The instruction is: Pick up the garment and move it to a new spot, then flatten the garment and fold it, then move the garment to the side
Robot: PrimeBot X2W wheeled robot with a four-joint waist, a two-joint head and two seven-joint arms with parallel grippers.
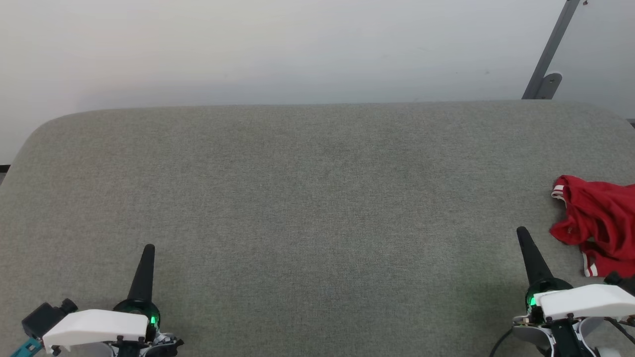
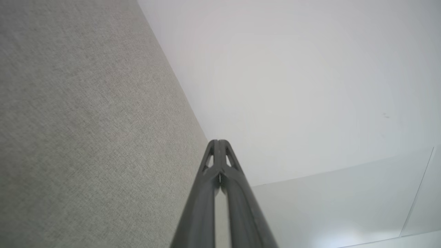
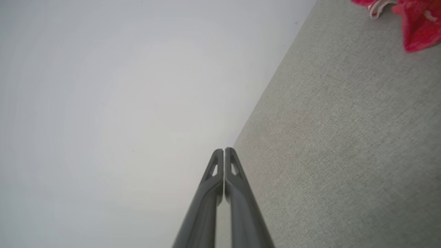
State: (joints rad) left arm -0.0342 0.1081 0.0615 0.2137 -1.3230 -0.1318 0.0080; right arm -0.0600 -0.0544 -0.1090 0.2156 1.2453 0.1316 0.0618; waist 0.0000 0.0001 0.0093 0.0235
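Crumpled garment [image 1: 600, 218] on grey fabric surface [image 1: 297, 198]

Grey fabric-covered counter [image 1: 307, 198] carrying 1 garment [image 1: 598, 223]
The garment, crumpled red cloth with white-and-red striped trim, lies at the counter's right edge, toward the near side; the far corners are rounded.

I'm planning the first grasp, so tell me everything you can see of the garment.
The garment is red soft cloth, crumpled in a heap, with white-and-red striped trim showing at its upper left corner and lower edge. It lies on the grey fabric surface at the head view's right edge, which cuts it off. Nothing grips it; the shut right gripper is just left of it, apart.
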